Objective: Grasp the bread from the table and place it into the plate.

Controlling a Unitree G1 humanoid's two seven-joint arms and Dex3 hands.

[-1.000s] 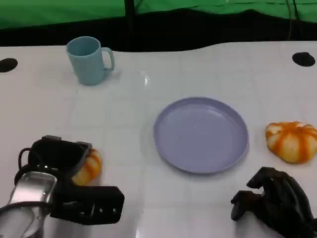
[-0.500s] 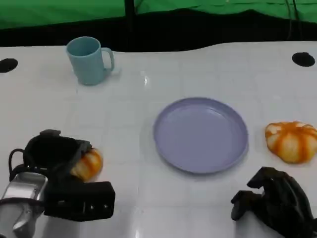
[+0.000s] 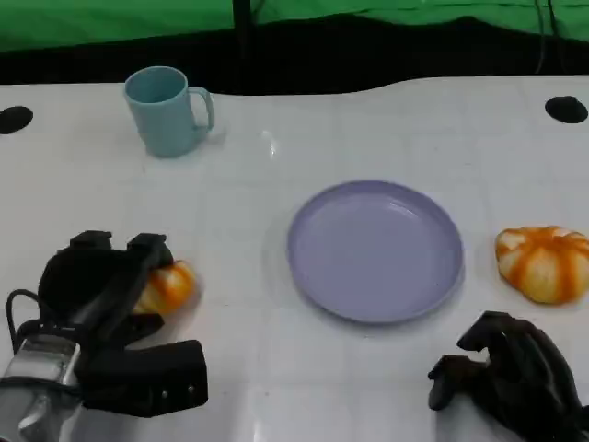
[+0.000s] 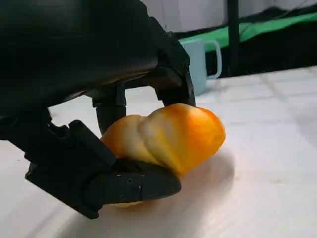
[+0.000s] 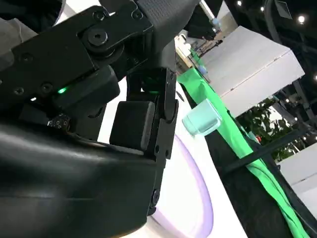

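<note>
A small orange-and-yellow bread roll [image 3: 170, 287] lies on the white table at the near left. My left hand [image 3: 97, 295] grips it. In the left wrist view the bread [image 4: 168, 134] sits between the thumb [image 4: 131, 183] on one side and the fingers [image 4: 171, 87] on the other, still touching the table. The lavender plate [image 3: 375, 249] stands empty at the table's centre. My right hand [image 3: 515, 373] rests at the near right with its fingers curled in and nothing in them.
A second, larger orange bread [image 3: 545, 262] lies right of the plate, just beyond my right hand. A light blue cup [image 3: 166, 110] stands at the far left. Black round holes mark the table's far corners [image 3: 565, 109]. A green backdrop hangs behind the table.
My left hand has shifted a little forward and closed its fingers around the small bread, which has moved slightly away from me. The right hand has stayed still.
</note>
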